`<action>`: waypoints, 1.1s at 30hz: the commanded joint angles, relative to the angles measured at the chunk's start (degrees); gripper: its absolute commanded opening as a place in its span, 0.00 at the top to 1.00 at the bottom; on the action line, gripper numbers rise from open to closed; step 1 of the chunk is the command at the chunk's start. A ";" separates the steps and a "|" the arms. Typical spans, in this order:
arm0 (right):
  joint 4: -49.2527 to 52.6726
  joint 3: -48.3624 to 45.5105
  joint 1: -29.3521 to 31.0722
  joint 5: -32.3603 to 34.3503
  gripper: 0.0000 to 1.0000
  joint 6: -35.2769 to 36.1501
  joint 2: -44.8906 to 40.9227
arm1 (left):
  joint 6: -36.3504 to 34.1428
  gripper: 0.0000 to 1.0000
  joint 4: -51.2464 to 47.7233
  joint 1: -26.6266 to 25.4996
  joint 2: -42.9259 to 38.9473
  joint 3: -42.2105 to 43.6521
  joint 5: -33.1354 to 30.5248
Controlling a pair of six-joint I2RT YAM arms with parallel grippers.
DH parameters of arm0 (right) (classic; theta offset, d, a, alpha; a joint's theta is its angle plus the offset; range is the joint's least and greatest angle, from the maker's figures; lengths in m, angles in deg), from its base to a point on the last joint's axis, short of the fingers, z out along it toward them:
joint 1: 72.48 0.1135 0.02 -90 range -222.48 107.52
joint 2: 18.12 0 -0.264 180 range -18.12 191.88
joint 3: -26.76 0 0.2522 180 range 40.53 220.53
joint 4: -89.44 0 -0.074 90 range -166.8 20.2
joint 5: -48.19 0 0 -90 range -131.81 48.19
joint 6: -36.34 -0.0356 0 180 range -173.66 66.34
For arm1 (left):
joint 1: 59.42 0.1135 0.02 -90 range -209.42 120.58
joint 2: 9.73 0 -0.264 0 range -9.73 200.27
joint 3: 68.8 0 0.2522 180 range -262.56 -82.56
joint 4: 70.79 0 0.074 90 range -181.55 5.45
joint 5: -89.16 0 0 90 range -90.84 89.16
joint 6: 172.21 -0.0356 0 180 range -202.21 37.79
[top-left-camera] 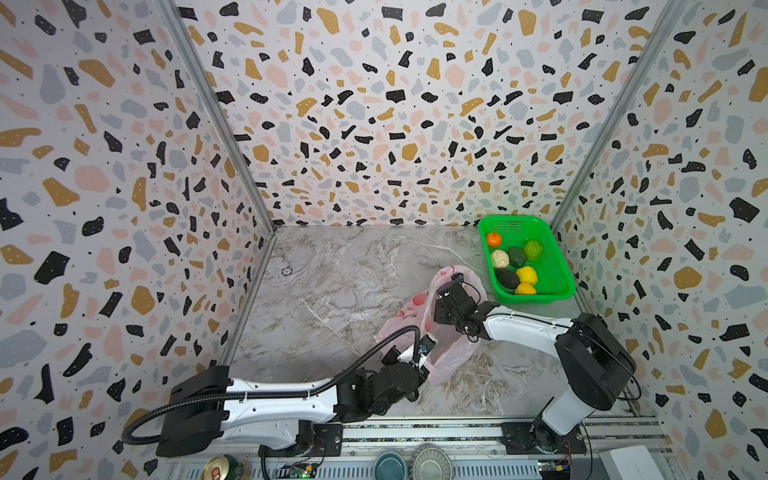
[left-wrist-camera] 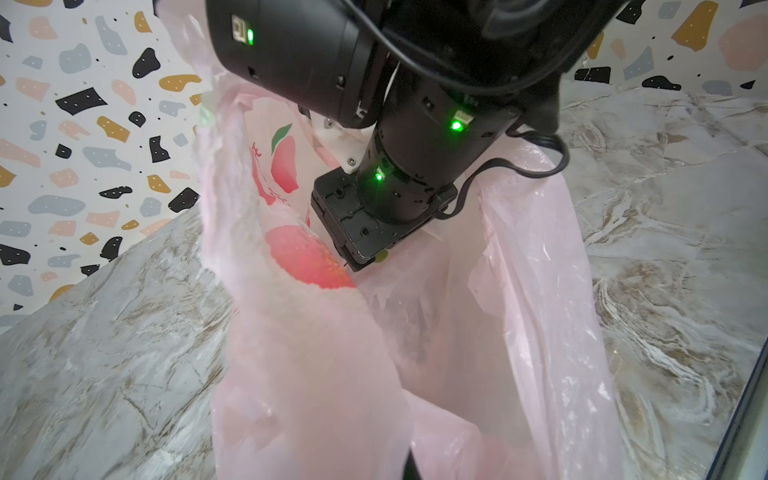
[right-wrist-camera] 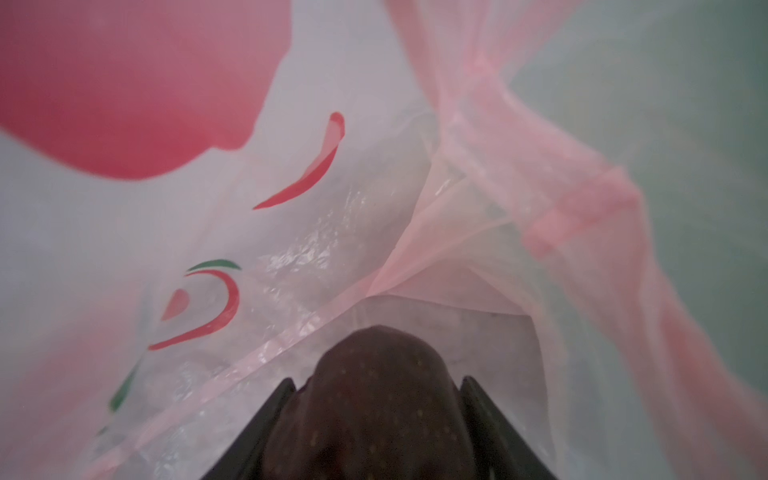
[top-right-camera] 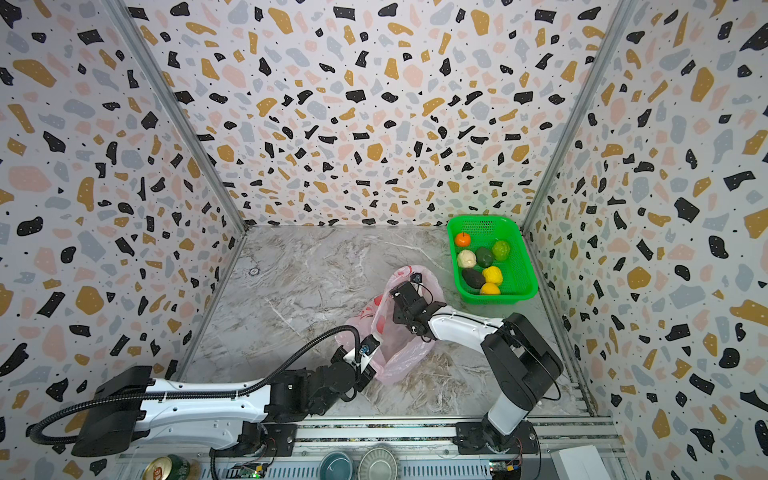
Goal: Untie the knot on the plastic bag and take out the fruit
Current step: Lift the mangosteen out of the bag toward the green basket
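The pink plastic bag (top-left-camera: pixel 453 353) (top-right-camera: pixel 399 353) lies mid-table with its mouth standing open; the knot is out of view. My left gripper (top-left-camera: pixel 428 365) is shut on the bag's near edge, and the film (left-wrist-camera: pixel 519 332) drapes over its jaws in the left wrist view. My right gripper (top-left-camera: pixel 440 311) (right-wrist-camera: pixel 378 380) reaches down inside the bag. Its two fingers are closed on a dark reddish-brown speckled fruit (right-wrist-camera: pixel 376 424). Several more fruit lie in the green basket (top-left-camera: pixel 536 297) (top-right-camera: pixel 498 297), among them an orange one (top-left-camera: pixel 493 239).
The basket stands at the back right against the wall. Patterned walls close in three sides. On the front rail are a can (top-left-camera: pixel 222 469), two bowls (top-left-camera: pixel 390 465) and a white box (top-left-camera: pixel 627 461).
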 commanded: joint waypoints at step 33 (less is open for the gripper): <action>22.34 4.58 7.86 -11.13 0.53 -1.10 -23.59 | 2.17 1.00 -1.84 0.52 -1.98 0.44 -6.36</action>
